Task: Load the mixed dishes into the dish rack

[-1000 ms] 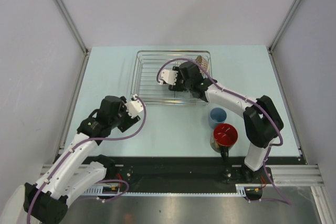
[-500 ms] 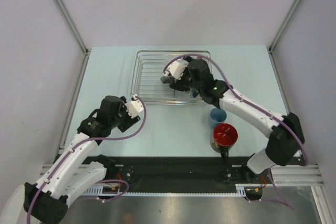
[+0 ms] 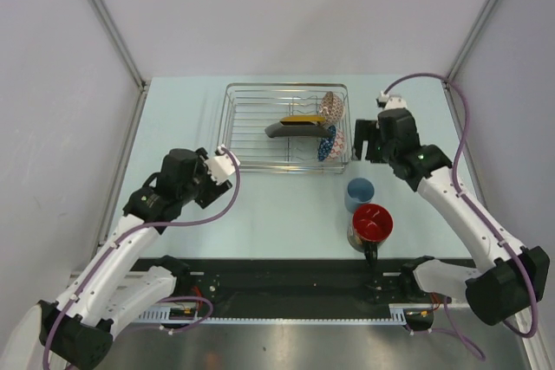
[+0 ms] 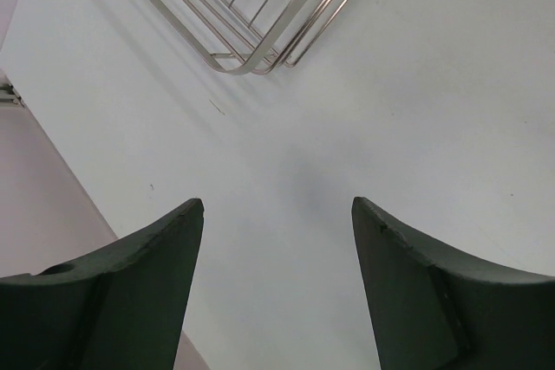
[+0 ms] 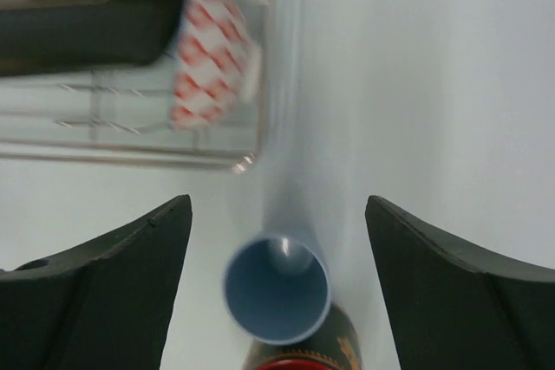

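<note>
The dish rack (image 3: 227, 127) holds the square black plate (image 3: 299, 126) with a yellow centre, standing on edge. A speckled bowl (image 3: 331, 106) leans in its back right corner. The light blue cup (image 3: 359, 190) stands upright on the table in front of the rack's right corner. Just nearer is the dark mug (image 3: 371, 224) with a red inside. My right gripper (image 3: 368, 140) hovers open and empty just right of the rack. In the right wrist view the cup (image 5: 277, 288) lies below its open fingers (image 5: 277, 201). My left gripper (image 3: 227, 162) is open and empty near the rack's near left corner (image 4: 245, 68).
A second, patterned bowl (image 3: 327, 143) stands on edge in the rack's near right corner, beside the plate (image 5: 87, 6). The mug (image 5: 299, 357) touches the cup's near side. Metal posts and grey walls bound the table on the left and right.
My right arm has pulled out of the rack to the right and let go of the plate, which now leans inside. The left arm has barely moved.
</note>
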### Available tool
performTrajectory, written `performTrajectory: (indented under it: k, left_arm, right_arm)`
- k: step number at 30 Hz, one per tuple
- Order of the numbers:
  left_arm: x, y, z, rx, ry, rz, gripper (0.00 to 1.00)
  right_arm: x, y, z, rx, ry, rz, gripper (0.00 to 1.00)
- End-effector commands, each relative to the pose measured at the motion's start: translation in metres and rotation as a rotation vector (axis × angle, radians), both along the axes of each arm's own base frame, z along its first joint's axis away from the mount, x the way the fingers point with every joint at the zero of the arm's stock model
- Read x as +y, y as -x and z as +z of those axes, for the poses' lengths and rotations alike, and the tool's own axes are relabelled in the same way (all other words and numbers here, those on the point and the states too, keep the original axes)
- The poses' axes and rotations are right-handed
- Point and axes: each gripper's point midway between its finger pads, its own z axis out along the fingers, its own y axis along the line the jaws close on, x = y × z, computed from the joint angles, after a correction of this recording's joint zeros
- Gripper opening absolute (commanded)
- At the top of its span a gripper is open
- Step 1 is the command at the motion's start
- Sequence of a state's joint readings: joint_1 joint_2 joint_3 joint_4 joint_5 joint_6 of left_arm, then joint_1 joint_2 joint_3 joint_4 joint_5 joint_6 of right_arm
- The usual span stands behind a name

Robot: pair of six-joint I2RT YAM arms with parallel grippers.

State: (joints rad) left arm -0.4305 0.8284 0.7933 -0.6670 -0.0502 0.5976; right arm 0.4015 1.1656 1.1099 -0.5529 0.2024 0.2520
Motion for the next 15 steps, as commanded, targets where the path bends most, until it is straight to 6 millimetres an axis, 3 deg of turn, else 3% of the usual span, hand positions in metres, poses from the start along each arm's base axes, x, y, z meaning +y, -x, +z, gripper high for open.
performTrajectory:
  k: [1,4,7,11,15]
  left_arm:
    - [-0.003,-0.009,0.024,-0.042,0.052,0.033,0.75]
    - [-0.002,-0.009,0.027,-0.048,0.051,0.039,0.75]
    - [-0.002,-0.008,0.025,-0.047,0.049,0.036,0.75]
    - [0.000,-0.007,0.022,-0.037,0.041,0.041,0.75]
    - [0.001,-0.006,0.021,-0.041,0.041,0.044,0.75]
  right_arm:
    - [-0.010,0.035,-0.035,0.156,-0.028,-0.132,0.83]
    - [0.006,0.050,-0.037,0.162,0.002,-0.079,0.82]
    - [0.010,0.058,-0.043,0.169,0.062,-0.059,0.81]
    - [0.032,0.068,-0.045,0.165,0.082,0.016,0.75]
    - [0.041,0.075,-0.062,0.210,0.135,0.028,0.71]
